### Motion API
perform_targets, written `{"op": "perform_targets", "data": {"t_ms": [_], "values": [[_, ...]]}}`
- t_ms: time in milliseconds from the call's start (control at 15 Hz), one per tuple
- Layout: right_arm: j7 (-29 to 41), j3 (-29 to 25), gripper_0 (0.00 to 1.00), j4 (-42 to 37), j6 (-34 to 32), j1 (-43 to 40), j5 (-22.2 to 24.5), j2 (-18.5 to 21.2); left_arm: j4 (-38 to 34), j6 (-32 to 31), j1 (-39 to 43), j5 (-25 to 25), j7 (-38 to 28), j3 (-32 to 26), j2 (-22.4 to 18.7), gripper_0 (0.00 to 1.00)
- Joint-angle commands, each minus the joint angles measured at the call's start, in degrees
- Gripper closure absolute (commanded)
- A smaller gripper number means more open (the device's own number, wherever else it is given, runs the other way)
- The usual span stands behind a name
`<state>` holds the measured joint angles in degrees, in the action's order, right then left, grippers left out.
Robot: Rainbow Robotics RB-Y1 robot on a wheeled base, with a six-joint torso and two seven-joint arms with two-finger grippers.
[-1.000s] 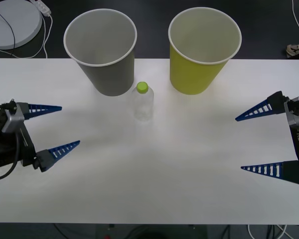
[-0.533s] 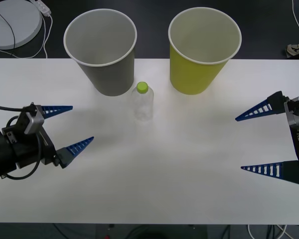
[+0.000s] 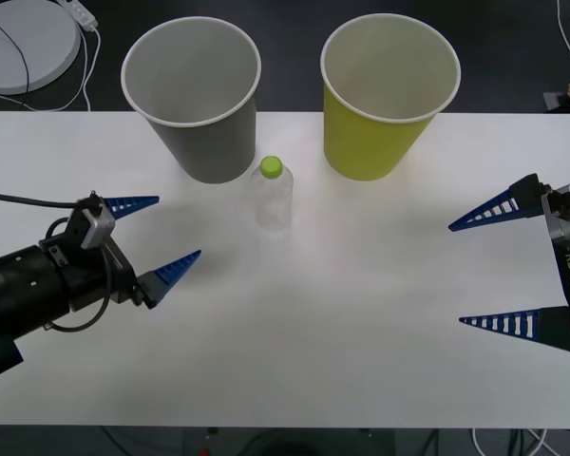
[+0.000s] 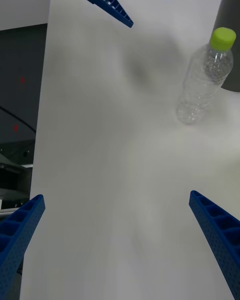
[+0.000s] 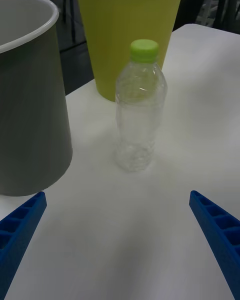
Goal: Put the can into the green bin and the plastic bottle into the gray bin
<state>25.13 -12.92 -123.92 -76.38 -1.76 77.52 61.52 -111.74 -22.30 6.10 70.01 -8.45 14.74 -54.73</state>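
The clear plastic bottle [image 3: 274, 195] with a lime-green cap stands upright on the white table [image 3: 361, 361]. It is just in front of the gap between the gray bin [image 3: 195, 104] and the green bin [image 3: 385, 104]. My left gripper [image 3: 178, 227] is open, its tips pointing at the bottle from the left, a short way off. In the left wrist view the bottle [image 5: 139, 115] stands centred beyond the open left gripper [image 5: 117, 195], with the gray bin [image 5: 30, 105] to its left and the green bin [image 5: 130, 30] behind. My right gripper [image 3: 456, 275] hangs open at the table's right side. The can is out of view.
In the right wrist view the bottle [image 4: 205, 77] stands far beyond the open right gripper [image 4: 116, 196], beside the gray bin's wall [image 4: 231, 40]. A white round object [image 3: 24, 43] with cables lies on the dark floor at the back left.
My left arm has moved right across the table, bringing its open fingers closer to the bottle. The right arm, bottle and both bins have not moved.
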Motion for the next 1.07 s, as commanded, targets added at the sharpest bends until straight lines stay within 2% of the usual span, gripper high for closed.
{"op": "perform_targets", "data": {"t_ms": [67,600,867,1067], "values": [[0.0,0.0,0.0,0.0,0.0,0.0,0.0,0.0,1.61,-0.11,-1.44,3.11,-0.34,0.72,2.96,0.0],[0.0,0.0,0.0,0.0,0.0,0.0,0.0,0.0,4.6,-0.02,-3.02,12.08,-3.42,0.64,10.26,0.0],[0.0,0.0,0.0,0.0,0.0,0.0,0.0,0.0,6.36,-0.11,-3.99,18.85,-4.56,0.64,17.47,0.0],[0.0,0.0,0.0,0.0,0.0,0.0,0.0,0.0,6.36,-0.99,-4.95,22.45,-6.05,0.72,20.72,0.0]]}}
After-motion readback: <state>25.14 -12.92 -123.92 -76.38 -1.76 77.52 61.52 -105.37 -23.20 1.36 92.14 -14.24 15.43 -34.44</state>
